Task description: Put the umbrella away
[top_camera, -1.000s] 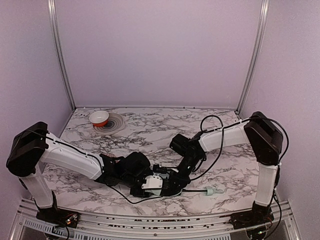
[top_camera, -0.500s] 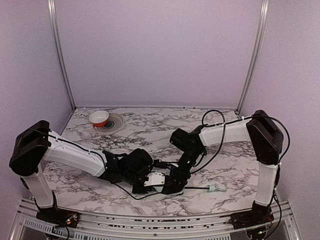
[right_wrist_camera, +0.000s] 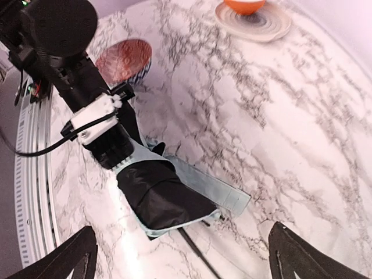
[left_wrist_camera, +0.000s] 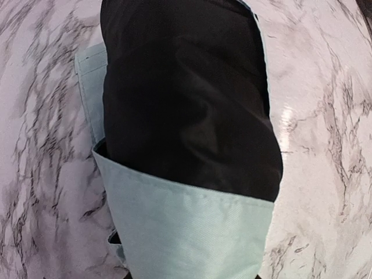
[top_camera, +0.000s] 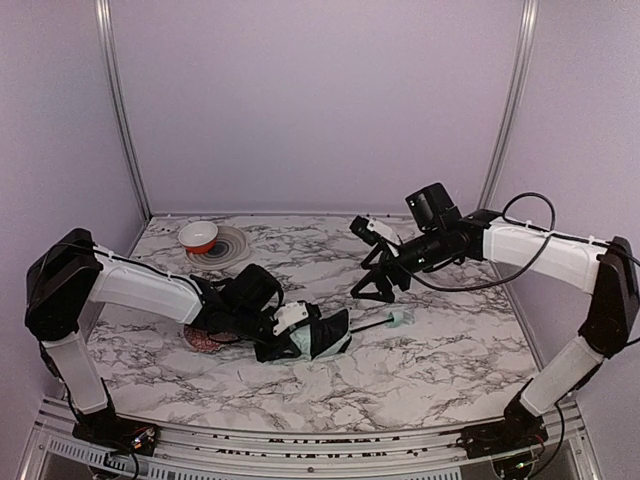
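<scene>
**A:** How is the left arm [top_camera: 140, 290] posed?

**B:** It is stretched low across the bench [top_camera: 470, 350] from its base. The forearm is nearly flat and the wrist points toward the right side, close above the marble.

**A:** And the left jaws?

**B:** They are closed on the umbrella [top_camera: 318, 335], gripping the bunched canopy at its left end. In the right wrist view the black wrist runs straight into the mint-green fabric. The left wrist view is filled with that fabric, black lining above and a mint band across the bottom, right up to the lens.

**A:** Where does the umbrella lie?

**B:** It lies on the bench near the front middle, gathered into a short bundle. Its thin black shaft [top_camera: 365, 326] sticks out to the right. The shaft ends in the small mint handle [top_camera: 397, 320], which rests on the marble.

**A:** The right arm [top_camera: 540, 250]?

**B:** It is raised and reaches in from the right side toward the centre, with the wrist tilted down.

**A:** Its jaws?

**B:** They are spread wide and hold nothing. The fingertips [right_wrist_camera: 75, 256] sit at the bottom corners of the right wrist view, with the umbrella on the bench below them. From above, the right jaws hang behind the handle, apart from it.

**A:** Anything else?

**B:** A reddish bowl [right_wrist_camera: 125, 58] sits beside the left arm. An orange bowl [top_camera: 198, 236] sits on a ringed plate [top_camera: 232, 247] at the far left.
</scene>
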